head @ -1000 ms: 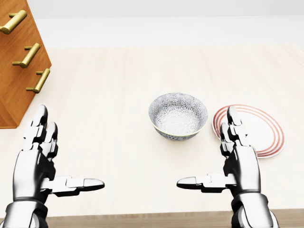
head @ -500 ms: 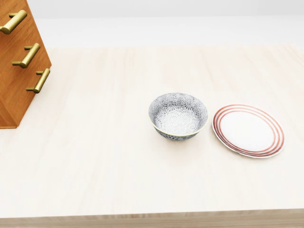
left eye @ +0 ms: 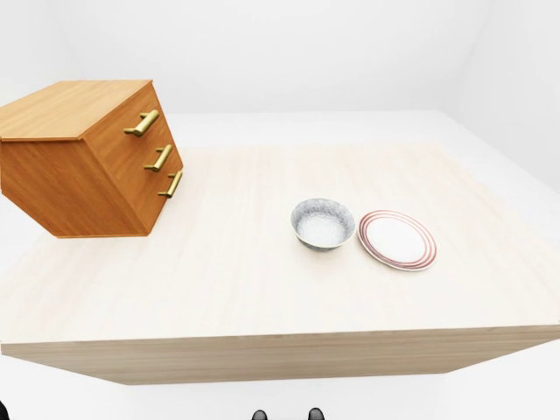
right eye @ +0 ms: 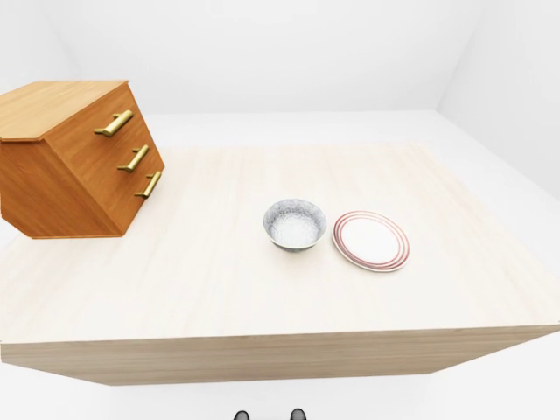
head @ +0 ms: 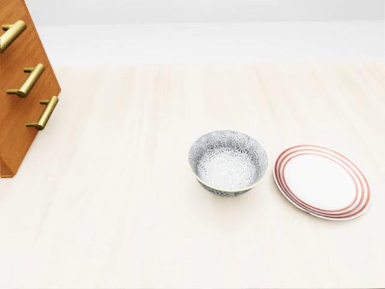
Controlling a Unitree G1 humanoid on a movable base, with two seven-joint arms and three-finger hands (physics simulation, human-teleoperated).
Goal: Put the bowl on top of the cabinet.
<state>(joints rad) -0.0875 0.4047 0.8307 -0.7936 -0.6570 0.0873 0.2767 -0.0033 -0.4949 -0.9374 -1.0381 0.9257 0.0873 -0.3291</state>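
Resting on table (left eye: 219,280): one bowl (head: 228,162), one plate (head: 322,181), one cabinet (left eye: 83,157), seemingly three handles (left eye: 159,157)

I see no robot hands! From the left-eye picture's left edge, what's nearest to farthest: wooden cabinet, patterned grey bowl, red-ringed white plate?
Right, no hand shows now.
1. Wooden cabinet, far left.
2. Patterned grey bowl, near the middle.
3. Red-ringed white plate, right, just beside the bowl.

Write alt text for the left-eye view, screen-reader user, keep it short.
A patterned grey bowl sits upright on a pale wooden table, with a white plate with red rings just to its right. At the left of the view stands a wooden cabinet with three brass handles, its top bare. Neither of the robot's hands is in view.
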